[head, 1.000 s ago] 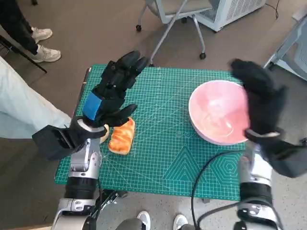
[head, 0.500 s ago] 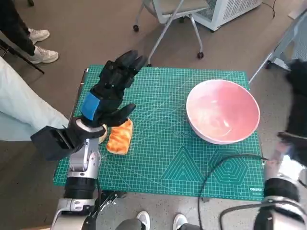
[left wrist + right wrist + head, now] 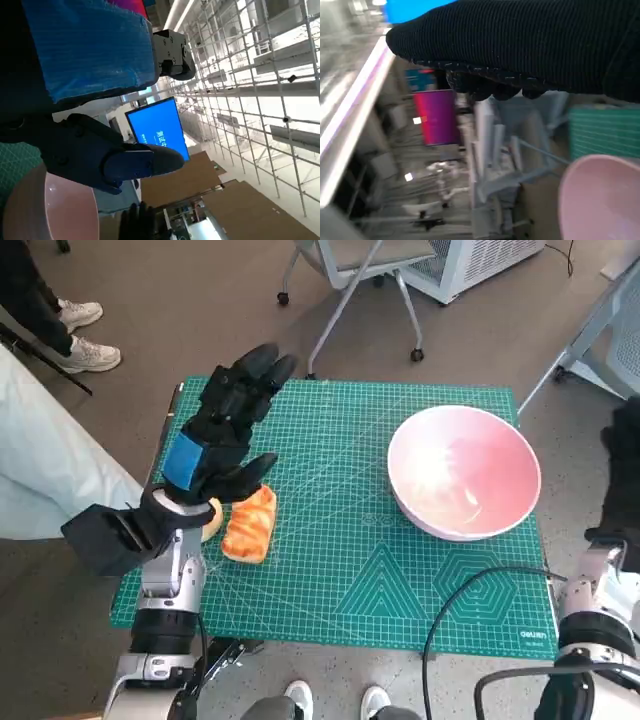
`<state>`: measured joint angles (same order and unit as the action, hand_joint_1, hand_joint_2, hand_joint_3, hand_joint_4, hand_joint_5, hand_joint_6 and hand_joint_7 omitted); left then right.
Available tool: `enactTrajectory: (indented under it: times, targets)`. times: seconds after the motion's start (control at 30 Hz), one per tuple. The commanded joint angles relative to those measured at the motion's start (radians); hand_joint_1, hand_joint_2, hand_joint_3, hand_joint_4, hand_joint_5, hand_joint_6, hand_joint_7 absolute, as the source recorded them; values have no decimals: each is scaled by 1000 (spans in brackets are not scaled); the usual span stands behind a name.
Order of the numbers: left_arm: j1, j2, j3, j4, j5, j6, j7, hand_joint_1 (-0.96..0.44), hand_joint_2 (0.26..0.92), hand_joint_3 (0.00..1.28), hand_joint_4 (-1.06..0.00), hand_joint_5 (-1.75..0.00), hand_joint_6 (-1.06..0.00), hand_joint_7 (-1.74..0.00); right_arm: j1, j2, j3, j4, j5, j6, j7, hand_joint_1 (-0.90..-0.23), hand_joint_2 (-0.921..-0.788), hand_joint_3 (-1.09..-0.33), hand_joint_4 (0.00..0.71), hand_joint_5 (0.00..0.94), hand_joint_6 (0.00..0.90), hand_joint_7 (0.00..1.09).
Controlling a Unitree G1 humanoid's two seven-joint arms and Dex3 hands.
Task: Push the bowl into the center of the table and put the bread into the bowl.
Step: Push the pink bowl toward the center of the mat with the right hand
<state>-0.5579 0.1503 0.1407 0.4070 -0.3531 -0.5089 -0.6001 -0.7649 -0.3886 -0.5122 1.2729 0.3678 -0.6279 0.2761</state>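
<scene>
The pink bowl (image 3: 464,472) stands on the right part of the green mat (image 3: 340,570), its rim also showing in the left wrist view (image 3: 35,210) and right wrist view (image 3: 600,200). The bread (image 3: 250,524), an orange-brown loaf, lies near the mat's left edge. My left hand (image 3: 222,430) hovers raised above and just left of the bread, fingers spread, holding nothing. My right hand (image 3: 626,475) is at the picture's right edge, off the table and right of the bowl, mostly cut off; its glove (image 3: 530,45) covers the top of the right wrist view.
A yellowish round thing (image 3: 211,520) lies partly hidden under my left wrist beside the bread. A black cable (image 3: 450,590) loops over the mat's near right corner. A wheeled chair base (image 3: 350,290) stands beyond the table; a person's shoes (image 3: 80,335) are at far left.
My right hand has swung from above the bowl's right rim outward, off the table to the right. The bowl has not moved. My left hand has hardly moved.
</scene>
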Motion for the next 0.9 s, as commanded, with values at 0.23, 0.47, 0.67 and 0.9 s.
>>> enactTrajectory:
  times: [0.23,0.47,0.67,0.9]
  targets:
    - [0,13,6,-9,4,-5,3,-599,917,470,1,-329,1,-483,11,51,23,49,-52,143,-69,-548,-921,-931,100,5,154,207]
    - [12,24,10,-24,0,2,2,-573,919,467,1,-334,1,-487,-9,75,16,54,-57,208,-68,-542,-921,-910,129,14,173,201]
    - [28,33,15,-47,-3,7,6,-566,919,466,0,-336,1,-489,-34,93,9,58,-61,252,-70,-550,-921,-895,142,15,196,204]
    - [54,40,22,-79,-16,20,2,-564,920,464,1,-338,1,-492,-63,112,25,60,-83,276,-80,-562,-921,-891,143,12,197,199]
